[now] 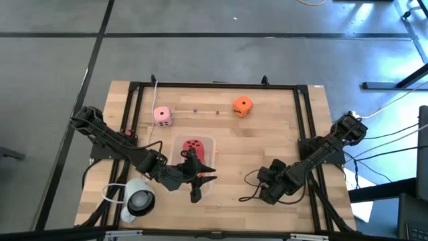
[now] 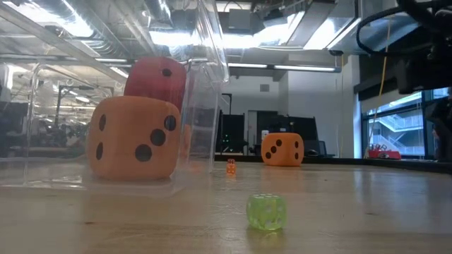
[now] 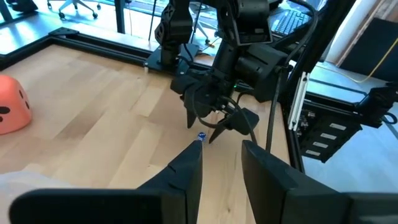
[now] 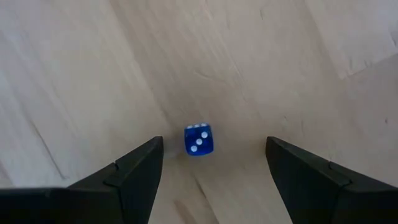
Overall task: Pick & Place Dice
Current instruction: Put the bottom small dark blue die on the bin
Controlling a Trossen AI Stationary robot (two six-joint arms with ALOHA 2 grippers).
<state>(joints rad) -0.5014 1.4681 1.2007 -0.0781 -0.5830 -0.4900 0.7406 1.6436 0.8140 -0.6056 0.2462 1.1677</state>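
While the left hand [image 1: 200,179] waits mostly shut above the clear box [image 1: 209,142] holding a red die [image 1: 194,144] and an orange one [image 2: 134,137], the right hand [image 4: 214,155] hovers wide around a tiny blue die [image 4: 199,139] on the bench [image 1: 267,134], so next it likely must descend and close.

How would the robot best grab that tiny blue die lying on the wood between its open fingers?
From straight above, a judgement only. The blue die sits flat on the bare table, off-centre between the right gripper's open fingers. It is a small cube, so pinching two opposite side faces with the fingertips suits it. The faces look slightly turned against the fingers, so a small wrist twist first may help.
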